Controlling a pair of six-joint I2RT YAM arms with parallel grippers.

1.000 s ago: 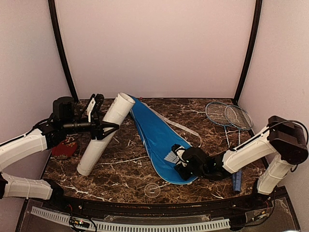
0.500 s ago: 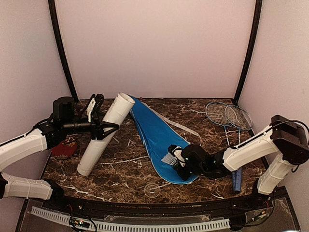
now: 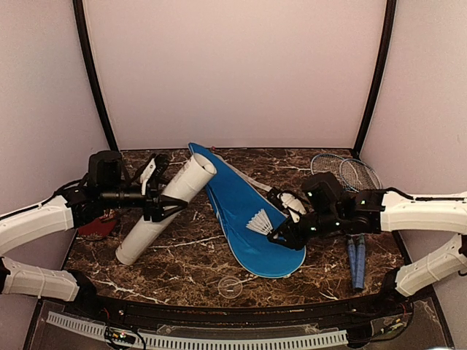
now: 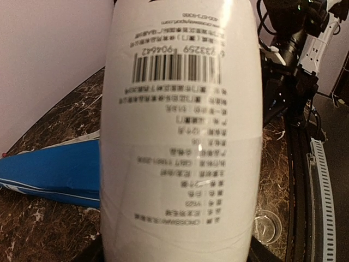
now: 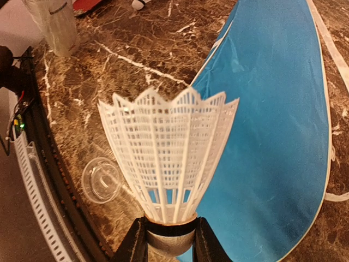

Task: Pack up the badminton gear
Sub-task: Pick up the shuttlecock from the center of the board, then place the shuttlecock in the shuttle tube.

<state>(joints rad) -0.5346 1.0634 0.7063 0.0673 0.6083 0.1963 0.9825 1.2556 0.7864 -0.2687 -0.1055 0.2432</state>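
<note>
My left gripper is shut on the long white tube and holds it tilted, open end up and to the right, lower end on the table. The tube's printed label fills the left wrist view. My right gripper is shut on the cork base of a white shuttlecock and holds it above the big blue racket cover. In the right wrist view the shuttlecock stands skirt-up between my fingertips, with the cover below. Two rackets lie at the back right, their blue handles near the front.
A small clear round lid lies near the front edge, also in the right wrist view. A red oval object lies at the left under my left arm. Walls close in the table on three sides.
My right gripper has lifted the shuttlecock off the cover and moved it up and back. My left gripper has shifted the tube a little to the right.
</note>
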